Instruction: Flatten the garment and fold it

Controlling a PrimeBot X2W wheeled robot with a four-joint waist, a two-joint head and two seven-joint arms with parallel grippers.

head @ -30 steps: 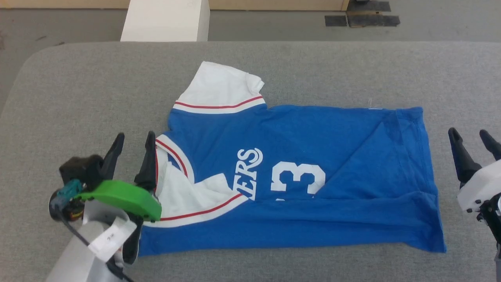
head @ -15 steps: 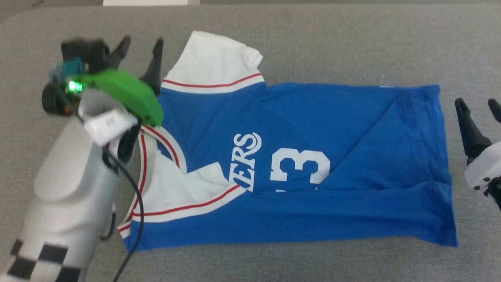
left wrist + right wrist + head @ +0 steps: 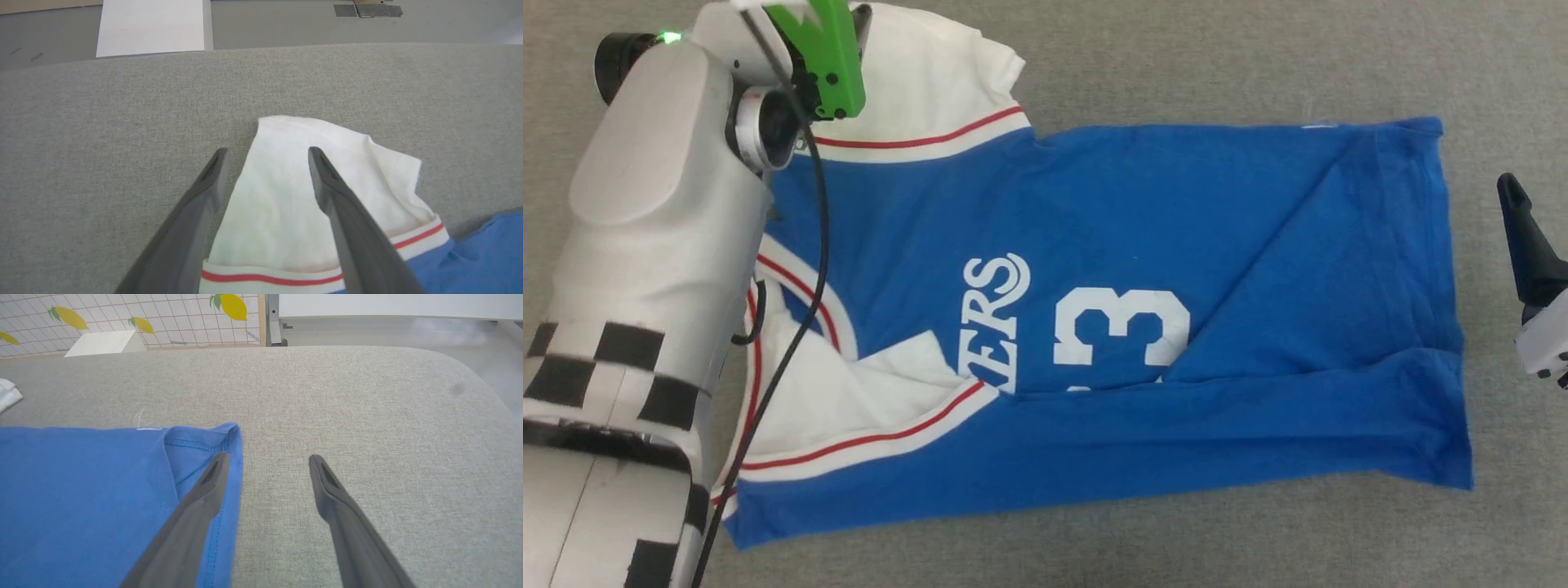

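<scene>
Reaching far forward, left tool (image 3: 267,150) spread wide over white sleeve of garment (image 3: 1094,245), right tool (image 3: 269,455) agape, both empty

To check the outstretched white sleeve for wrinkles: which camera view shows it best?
The left wrist view: the white sleeve appears large between the open fingers. In the head view the left arm hides part of it. The right wrist view catches a small white corner.
</scene>
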